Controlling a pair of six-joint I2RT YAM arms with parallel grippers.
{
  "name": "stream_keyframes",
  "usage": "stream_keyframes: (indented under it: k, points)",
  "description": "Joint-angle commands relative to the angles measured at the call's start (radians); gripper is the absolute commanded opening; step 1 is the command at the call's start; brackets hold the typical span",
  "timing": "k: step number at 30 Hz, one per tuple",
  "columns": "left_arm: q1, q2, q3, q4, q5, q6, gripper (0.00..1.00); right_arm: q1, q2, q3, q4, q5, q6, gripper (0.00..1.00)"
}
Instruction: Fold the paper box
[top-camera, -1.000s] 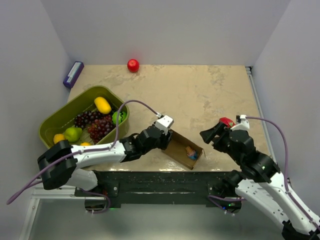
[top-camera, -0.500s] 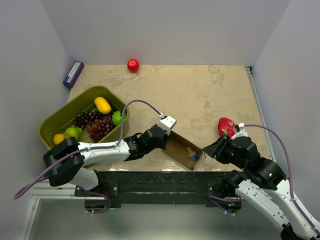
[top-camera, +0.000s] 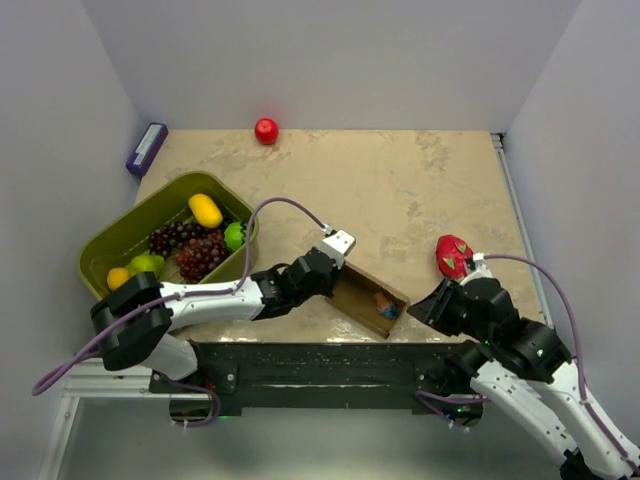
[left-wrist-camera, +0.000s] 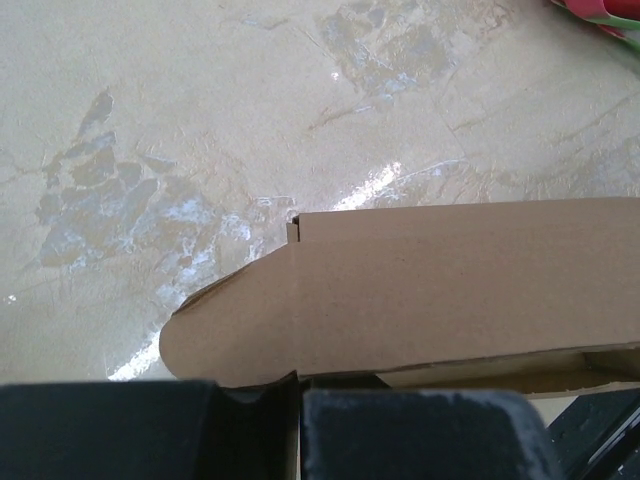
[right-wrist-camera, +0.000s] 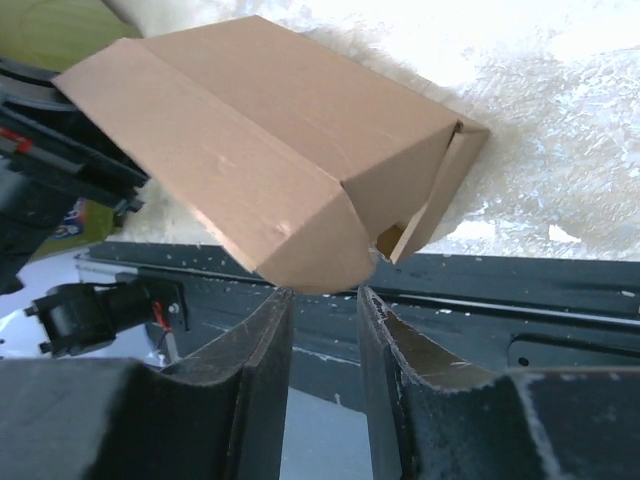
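The paper box (top-camera: 360, 292) is a slim brown cardboard box lying slantwise near the table's front edge, with a small colourful thing (top-camera: 383, 303) inside. My left gripper (top-camera: 334, 268) is at its far left end, shut on the cardboard wall. In the left wrist view the fingers (left-wrist-camera: 400, 430) are pressed together under the box's rounded flap (left-wrist-camera: 450, 290). My right gripper (top-camera: 421, 304) is at the box's near right end. Its jaws (right-wrist-camera: 322, 295) stand a little apart, and the tip of the rounded flap (right-wrist-camera: 270, 130) sits just at the fingertips, not between them.
An olive-green basket (top-camera: 108, 248) of fruit stands at the left. A red dragon fruit (top-camera: 453, 255) lies just behind the right gripper. A red apple (top-camera: 266, 130) and a purple thing (top-camera: 146, 148) sit at the back. The black front rail (right-wrist-camera: 520, 300) runs under the right gripper.
My right gripper has come down and toward the front edge to the box's right end, its jaws narrowing. The left gripper has closed on the box's left end.
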Motion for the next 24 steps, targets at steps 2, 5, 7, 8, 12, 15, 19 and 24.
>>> stream_keyframes:
  k: [2, 5, 7, 8, 12, 15, 19, 24]
  points:
    - [0.004, 0.011, 0.035, 0.001, -0.032, -0.016, 0.00, 0.002, 0.015, -0.070, 0.110, -0.006, -0.027, 0.34]
    - [0.004, 0.015, 0.041, -0.009, -0.035, -0.018, 0.00, 0.003, 0.020, -0.128, 0.176, -0.012, -0.032, 0.34]
    - [0.004, 0.017, 0.039, -0.009, -0.035, -0.016, 0.00, 0.002, 0.026, -0.159, 0.193, 0.011, -0.031, 0.32]
    - [0.004, 0.017, 0.041, -0.009, -0.035, -0.014, 0.00, 0.002, 0.029, -0.167, 0.204, 0.021, -0.024, 0.30]
    - [0.004, 0.020, 0.044, -0.009, -0.033, -0.005, 0.00, 0.002, 0.012, -0.194, 0.231, 0.086, -0.021, 0.22]
    - [0.004, 0.021, 0.046, -0.010, -0.032, 0.005, 0.00, 0.003, 0.007, -0.230, 0.297, 0.088, -0.027, 0.16]
    - [0.004, 0.021, 0.047, -0.018, -0.032, 0.010, 0.00, 0.002, 0.020, -0.300, 0.420, 0.042, -0.009, 0.10]
    - [0.004, 0.020, 0.044, -0.018, -0.041, 0.010, 0.00, 0.002, 0.035, -0.310, 0.463, 0.060, 0.006, 0.10]
